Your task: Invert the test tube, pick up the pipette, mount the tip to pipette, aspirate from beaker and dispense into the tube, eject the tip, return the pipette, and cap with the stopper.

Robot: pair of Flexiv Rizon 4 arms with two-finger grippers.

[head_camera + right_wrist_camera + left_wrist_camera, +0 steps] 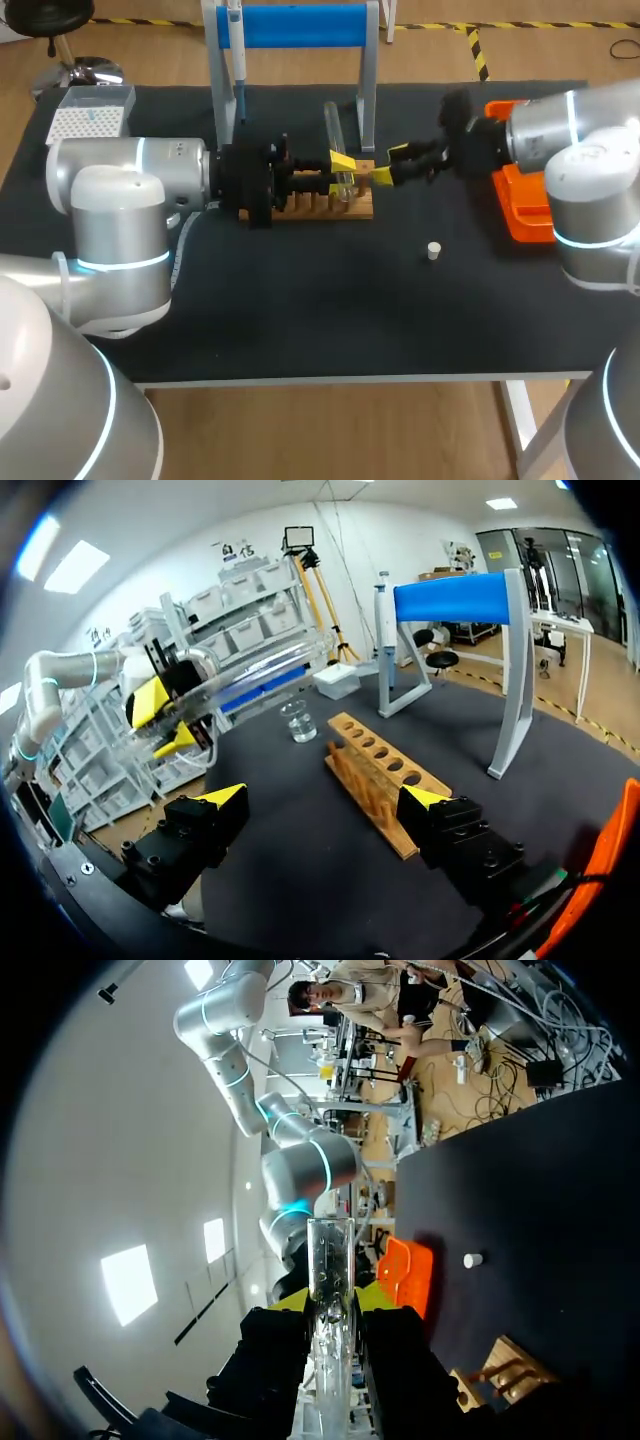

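Test tube [336,135] clamped in left tool [344,169] — right tool [390,165] spread wide

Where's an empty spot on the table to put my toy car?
The biggest bare patch is the front of the table, between the wooden rack and the near edge; only the white stopper sits there. It is crowded around the rack, where the left claw holds the test tube and the right claw is open.

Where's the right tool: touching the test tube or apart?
Apart. The right wrist view shows the test tube, held by the left tool, clearly ahead of the right tool's open fingers.
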